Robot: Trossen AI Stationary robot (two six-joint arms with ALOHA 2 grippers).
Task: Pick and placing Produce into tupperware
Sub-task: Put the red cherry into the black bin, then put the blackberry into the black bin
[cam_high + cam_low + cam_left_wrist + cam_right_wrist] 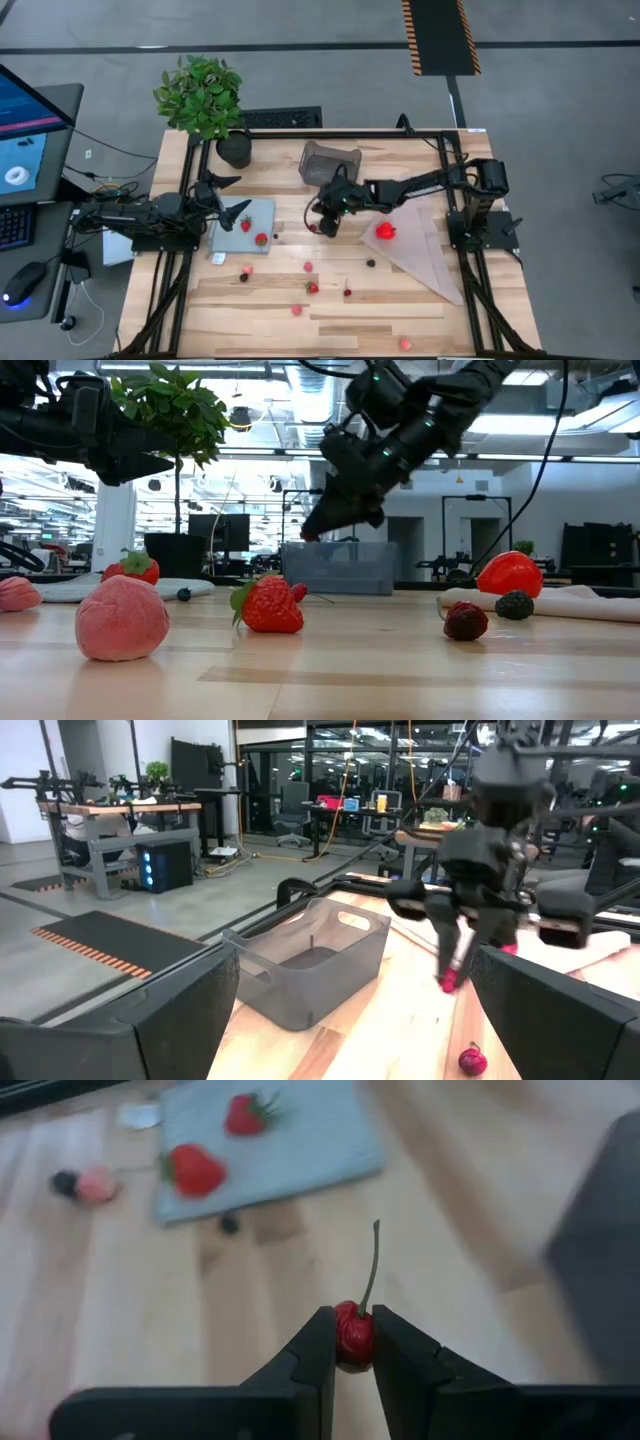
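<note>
Just beside the tupperware (332, 161), right gripper (352, 1348) pinches a cherry (352, 1332) above the table; left gripper (232, 200) fully open.

High view: mounted overhead, facing straight down, covering the whole table (330, 300) from afar. Low view: at tabletop height, facing level across the surface into the room, close to the nearest fruit. Left wrist view: faces across the table toward the tupperware (310, 960) and the right arm. Right wrist view: faces down, close to the tabletop. The blue-grey mat (245, 225) appears in the high and right wrist views
</note>
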